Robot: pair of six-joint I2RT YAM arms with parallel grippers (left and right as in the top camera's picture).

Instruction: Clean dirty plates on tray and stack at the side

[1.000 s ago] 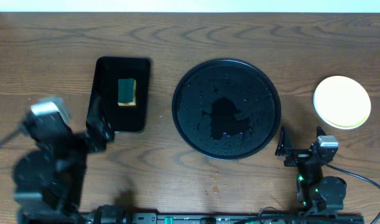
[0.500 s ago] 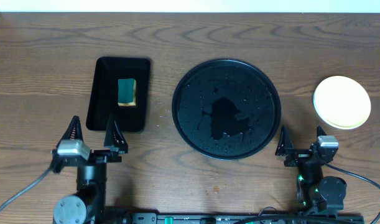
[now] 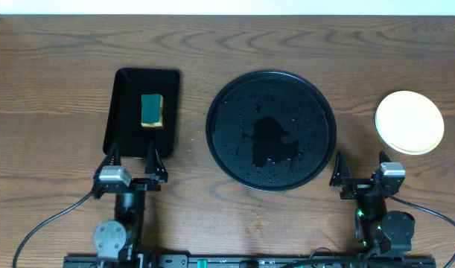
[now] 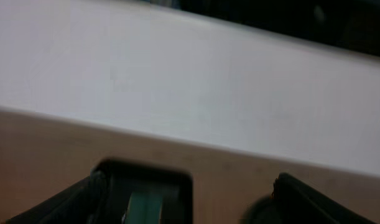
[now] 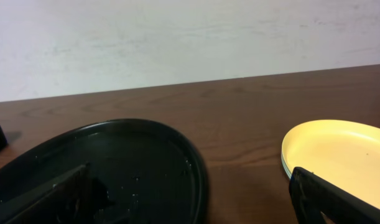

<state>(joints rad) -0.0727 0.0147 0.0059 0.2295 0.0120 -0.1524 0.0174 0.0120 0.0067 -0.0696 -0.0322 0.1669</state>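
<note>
The plates (image 3: 409, 121) sit in one stack on the table at the far right, off the tray, with the pale yellow one on top. In the right wrist view the yellow plate (image 5: 342, 149) shows a pale mint rim under it. The round black tray (image 3: 214, 112) lies in the middle, wet with droplets and holding no plates; its rim also shows in the right wrist view (image 5: 199, 168). My left gripper (image 3: 132, 158) is open and empty at the near end of the rectangular tray. My right gripper (image 3: 360, 170) is open and empty, near the table's front between tray and plates.
A small rectangular black tray (image 3: 126, 89) at the left holds a green and yellow sponge (image 3: 152, 109). The left wrist view is blurred and shows this tray (image 4: 171, 186) and the sponge (image 4: 143, 208). A few crumbs lie on the table in front of the round tray.
My left arm has come down almost straight by the rectangular tray and now points at its near end. The right arm has not moved.
</note>
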